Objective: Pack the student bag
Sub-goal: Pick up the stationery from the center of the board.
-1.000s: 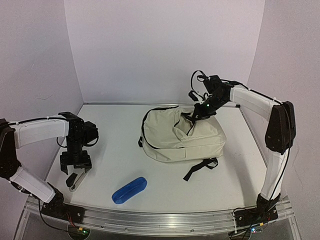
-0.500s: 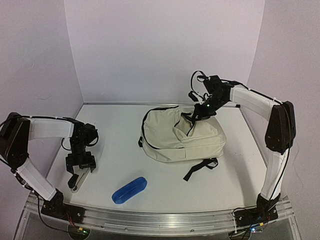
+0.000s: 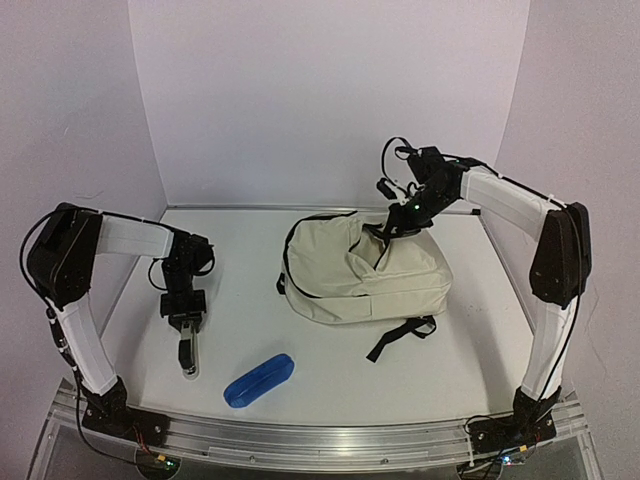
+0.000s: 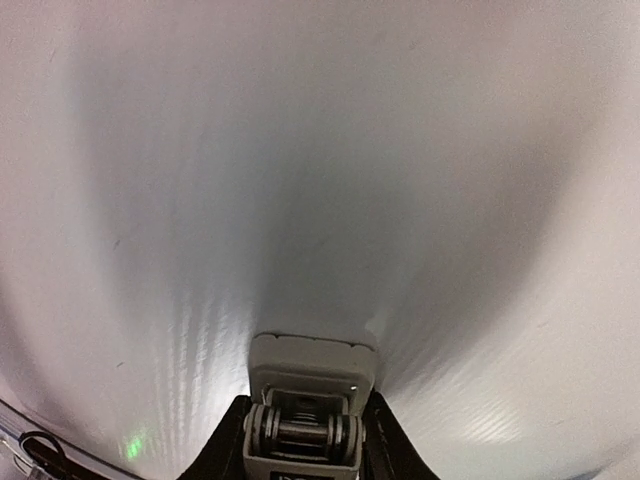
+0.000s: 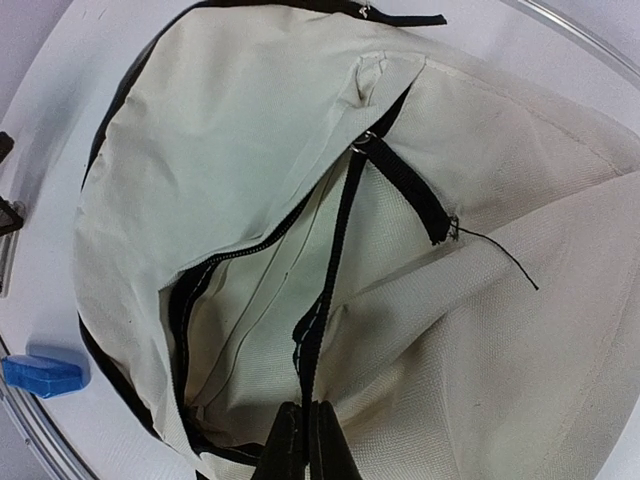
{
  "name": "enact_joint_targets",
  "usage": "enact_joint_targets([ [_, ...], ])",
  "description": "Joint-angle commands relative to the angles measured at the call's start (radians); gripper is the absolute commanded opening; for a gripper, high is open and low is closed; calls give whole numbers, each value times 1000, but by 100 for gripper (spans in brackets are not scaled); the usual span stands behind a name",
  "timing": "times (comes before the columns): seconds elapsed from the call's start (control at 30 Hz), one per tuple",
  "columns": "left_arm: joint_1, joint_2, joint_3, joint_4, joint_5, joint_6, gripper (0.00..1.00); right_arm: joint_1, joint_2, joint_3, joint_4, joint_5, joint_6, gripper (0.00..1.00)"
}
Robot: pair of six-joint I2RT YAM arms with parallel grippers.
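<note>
Student bag (image 3: 365, 270), cream with black zippers, slumped on the bench (image 3: 250, 290) right of centre, mouth unzipped. Right tool (image 3: 398, 218) pinched together on the black zipper edge at its far rim. Left tool (image 3: 186, 335) low over the bench's left side, apparently clamped on a small pale object (image 3: 187, 358). Blue pencil case (image 3: 259, 379) near the front edge.

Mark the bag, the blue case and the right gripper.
bag (image 3: 340, 272): top view, cream front panel.
blue case (image 3: 259, 379): top view, its middle.
right gripper (image 5: 303, 420): right wrist view, between fingertips shut on the zipper edge.
</note>
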Motion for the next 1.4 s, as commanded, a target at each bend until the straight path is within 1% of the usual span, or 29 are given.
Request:
enact_joint_targets([
  [0.0, 18, 183, 216, 139, 36, 49, 23, -8, 11, 66, -23, -5, -14, 0],
  [0.07, 27, 264, 331, 124, 39, 67, 22, -7, 17, 79, -25, -2, -15, 0],
  [0.13, 31, 319, 427, 93, 29, 82, 25, -7, 20, 88, -28, -4, -15, 0],
  [0.17, 34, 339, 466, 78, 25, 87, 29, -7, 20, 92, -30, -6, -15, 0],
  [0.23, 37, 358, 517, 45, 24, 90, 45, -8, 22, 98, -30, -9, -14, 0],
  [0.3, 37, 357, 536, -5, 35, 76, 60, -7, 22, 101, -31, -8, -15, 0],
  [0.37, 33, 329, 518, -43, 49, 43, 67, -7, 20, 101, -30, -7, -16, 0],
  [0.4, 30, 306, 499, -57, 50, 24, 68, -7, 19, 101, -30, -6, -16, 0],
  [0.5, 15, 241, 435, -73, 56, -17, 69, -7, 18, 98, -28, -8, -16, 0],
  [0.6, -17, 236, 410, -86, 47, -21, 69, -8, 22, 98, -27, -13, -11, 0],
  [0.67, -32, 249, 394, -62, 56, -18, 69, -7, 26, 98, -27, -16, -10, 0],
  [0.83, -34, 295, 385, 3, 105, -33, 66, -7, 29, 105, -29, -11, -12, 0],
  [0.9, -35, 315, 382, 19, 133, -42, 63, -7, 29, 106, -29, -10, -12, 0],
  [0.97, -35, 317, 359, 45, 160, -54, 55, -8, 27, 107, -29, -10, -13, 0],
  [1.1, -35, 297, 341, 55, 156, -65, 33, -7, 26, 109, -29, -11, -15, 0],
  [1.13, -34, 289, 350, 50, 152, -65, 30, -7, 26, 109, -29, -14, -15, 0],
  [1.37, -35, 246, 514, -3, 140, -30, 14, -8, 29, 127, -29, -45, -4, 0],
])
